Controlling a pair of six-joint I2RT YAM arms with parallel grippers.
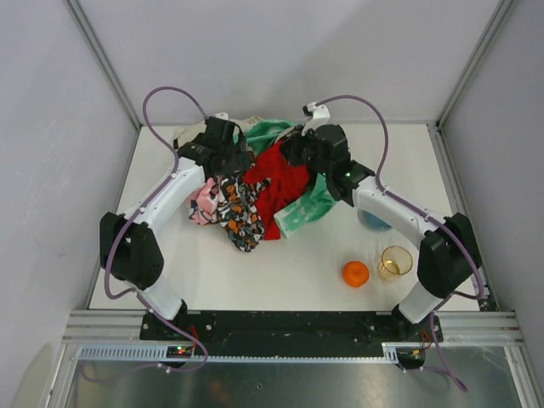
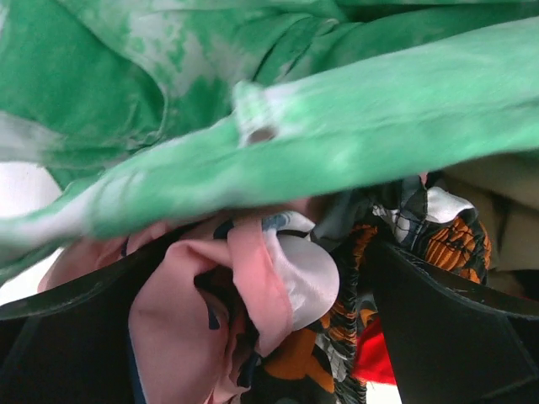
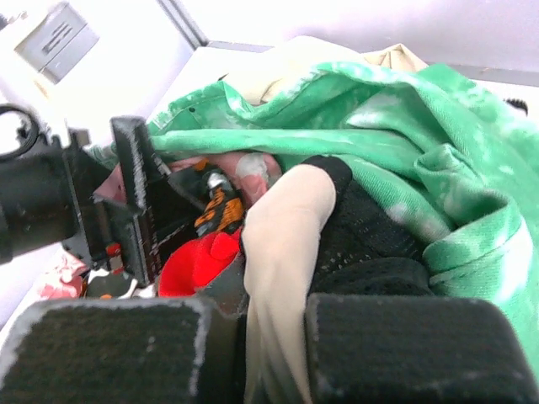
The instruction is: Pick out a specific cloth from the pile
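Step in hand: the grasp within the pile (image 1: 231,202), which is heaped at the middle of the worktop (image 1: 255,280) toward its far edge. The cloth (image 1: 276,183), plain red, is seen in the centre of that heap. It is draped over the green mottled cloth (image 1: 304,211) and lies beside the black printed cloth (image 1: 245,228). It is not yet lifted clear.

The right claw (image 3: 274,316) is found pressed together at the far end of the red cloth. In the right wrist view, a beige strip (image 3: 282,227) is pinched between its pads, with black mesh fabric (image 3: 370,236) just beside it. Red is seen only to the left of the pads. It is judged that the red cloth is not in this grip, or only marginally so.

The left claw (image 2: 269,328) is found with fingers wide apart and nothing held. It is sunk into the left side of the pile under a green fold, with pink fabric (image 2: 177,328) between the fingers.

Next move, as judged: the right grip should be checked before any lift. If only beige is held, it should be released and retaken on a red fold. The red cloth should then be drawn toward a bare part of the worktop, with the neighbouring fabrics held down by the left claw if they are dragged along
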